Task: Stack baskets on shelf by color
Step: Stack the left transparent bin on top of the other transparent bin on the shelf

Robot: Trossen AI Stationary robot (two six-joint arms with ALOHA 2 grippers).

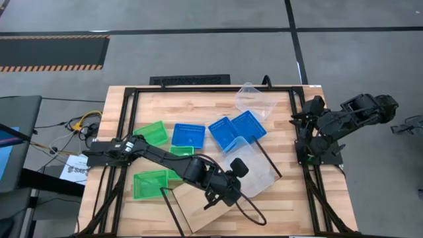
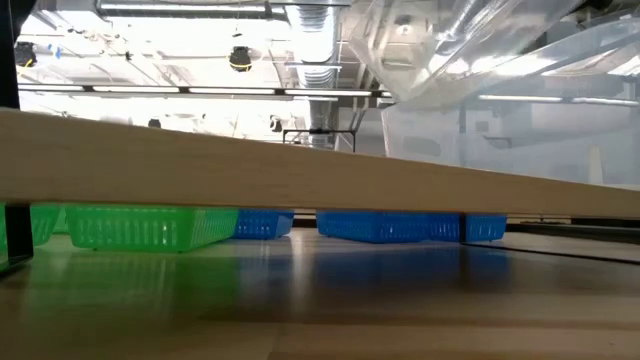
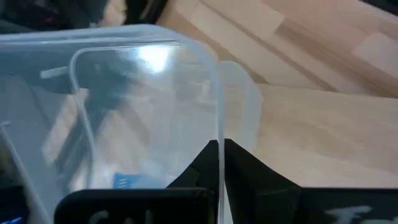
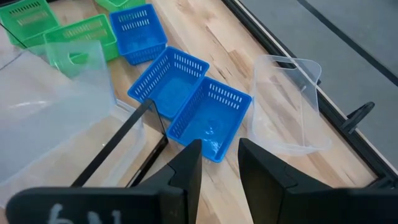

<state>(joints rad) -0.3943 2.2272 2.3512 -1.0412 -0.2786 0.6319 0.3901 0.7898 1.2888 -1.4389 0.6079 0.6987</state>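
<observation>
High view gives me the left gripper [image 1: 232, 180] clamped on a clear basket's [image 1: 251, 170] rim, holding it over the shelf [image 1: 221, 208]; the plank's long axis runs diagonally beneath; my right gripper [image 4: 219, 163], fingers apart, waits at the table's right edge.

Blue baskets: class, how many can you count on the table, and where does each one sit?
3. One blue basket lies mid-table beside the green ones; two more sit touching side by side just right of it. The left arm may hide others.
</observation>
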